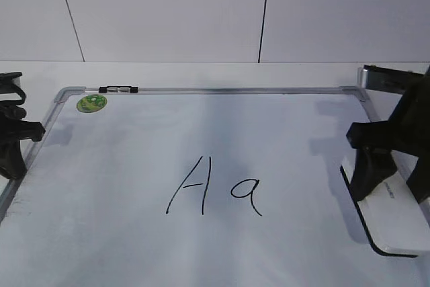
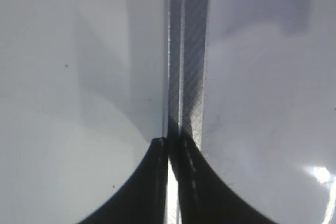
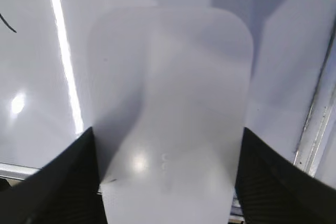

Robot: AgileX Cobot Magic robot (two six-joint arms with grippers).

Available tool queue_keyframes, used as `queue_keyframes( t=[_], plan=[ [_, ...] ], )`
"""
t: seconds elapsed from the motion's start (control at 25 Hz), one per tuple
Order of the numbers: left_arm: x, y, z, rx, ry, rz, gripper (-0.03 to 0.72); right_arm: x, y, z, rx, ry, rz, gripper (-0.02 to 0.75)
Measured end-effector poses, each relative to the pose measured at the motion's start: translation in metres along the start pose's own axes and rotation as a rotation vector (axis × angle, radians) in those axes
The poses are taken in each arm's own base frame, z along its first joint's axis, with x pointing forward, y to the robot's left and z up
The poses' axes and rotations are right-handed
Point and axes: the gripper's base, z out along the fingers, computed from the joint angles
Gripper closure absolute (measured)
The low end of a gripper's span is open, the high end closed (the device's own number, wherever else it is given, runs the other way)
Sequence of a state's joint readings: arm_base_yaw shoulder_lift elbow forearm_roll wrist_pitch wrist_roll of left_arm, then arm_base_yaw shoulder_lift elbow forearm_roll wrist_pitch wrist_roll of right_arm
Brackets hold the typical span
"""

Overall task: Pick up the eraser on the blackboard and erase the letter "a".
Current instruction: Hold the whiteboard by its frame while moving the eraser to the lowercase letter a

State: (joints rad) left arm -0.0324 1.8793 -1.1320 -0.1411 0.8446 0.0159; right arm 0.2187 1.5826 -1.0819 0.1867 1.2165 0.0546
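The white eraser (image 1: 396, 216) with its black felt underside lies near the right edge of the blackboard (image 1: 168, 139). My right gripper (image 1: 393, 186) straddles it, with a finger against each long side. In the right wrist view the eraser (image 3: 173, 87) fills the span between the two fingers (image 3: 167, 182) with no gap. The small letter "a" (image 1: 246, 196) is at the board's middle, to the left of the eraser. My left gripper (image 1: 12, 159) is shut and empty over the board's left frame (image 2: 186, 77); its jaws (image 2: 170, 150) are together.
A taller capital "A" (image 1: 191, 186) stands just left of the "a". A round green sticker (image 1: 91, 103) and a black clip (image 1: 118, 89) are at the board's far left corner. The board's right frame (image 3: 315, 124) runs close beside the eraser.
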Motion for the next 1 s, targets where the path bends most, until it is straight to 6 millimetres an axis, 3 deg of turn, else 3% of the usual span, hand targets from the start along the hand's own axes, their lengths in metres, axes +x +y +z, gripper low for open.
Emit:
queue_keyframes(
  t=[0.2, 0.44, 0.72, 1.0],
  plan=[
    [0.0, 0.0, 0.0, 0.0, 0.0, 0.0, 0.674, -0.019, 0.016, -0.016, 0.016, -0.07, -0.053, 0.2],
    [0.0, 0.0, 0.0, 0.0, 0.0, 0.0, 0.674, -0.049, 0.051, -0.022, 0.06, -0.129, -0.14, 0.2],
    [0.0, 0.0, 0.0, 0.0, 0.0, 0.0, 0.674, -0.061, 0.087, 0.013, 0.099, -0.053, -0.232, 0.2],
    [0.0, 0.0, 0.0, 0.0, 0.0, 0.0, 0.674, -0.063, 0.101, 0.046, 0.132, 0.029, -0.274, 0.2]
  ],
)
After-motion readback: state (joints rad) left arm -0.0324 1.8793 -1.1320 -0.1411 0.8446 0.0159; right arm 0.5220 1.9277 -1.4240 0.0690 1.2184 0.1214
